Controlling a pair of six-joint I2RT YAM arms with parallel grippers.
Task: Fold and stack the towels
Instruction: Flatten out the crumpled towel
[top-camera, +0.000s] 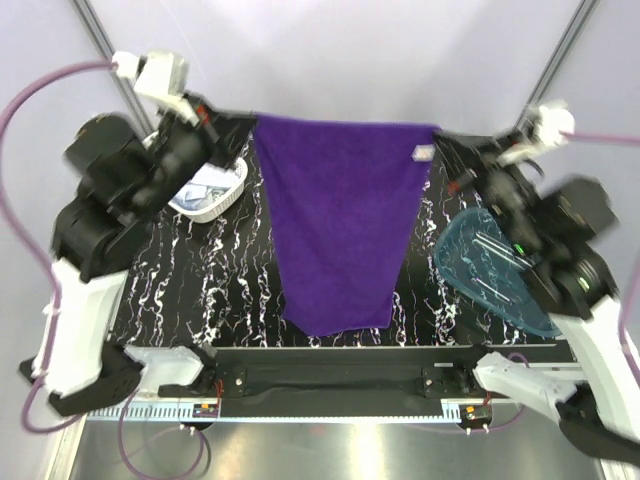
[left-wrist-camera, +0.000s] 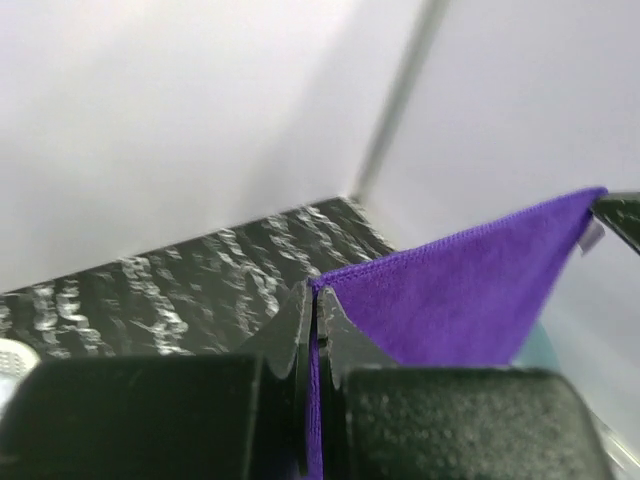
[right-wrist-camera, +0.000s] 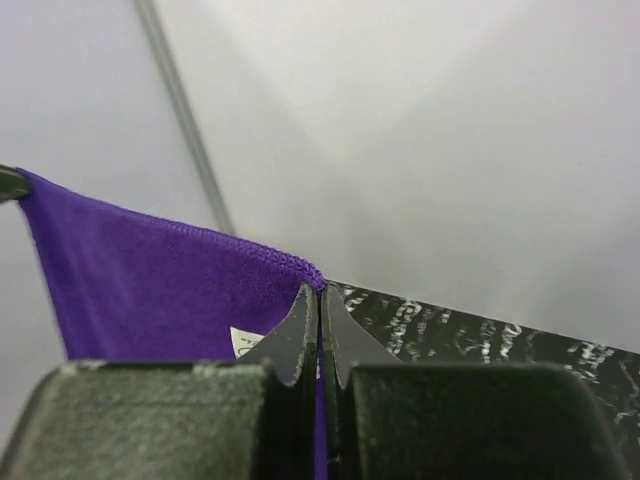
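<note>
The deep purple towel (top-camera: 340, 220) hangs stretched between both arms above the black marbled table (top-camera: 245, 280), its lower edge near the front. My left gripper (top-camera: 248, 128) is shut on its upper left corner; in the left wrist view the left gripper (left-wrist-camera: 316, 300) pinches the purple towel (left-wrist-camera: 470, 290). My right gripper (top-camera: 440, 140) is shut on the upper right corner, beside a small white label (top-camera: 423, 153). In the right wrist view the right gripper (right-wrist-camera: 320, 298) clamps the towel (right-wrist-camera: 150, 290). A light blue printed towel (top-camera: 207, 190) lies in the basket. The white towel is out of view.
A white lattice basket (top-camera: 236, 192) stands at the back left of the table, partly under the left arm. A translucent blue tub (top-camera: 490, 270) sits at the right edge under the right arm. Grey walls and metal posts enclose the back.
</note>
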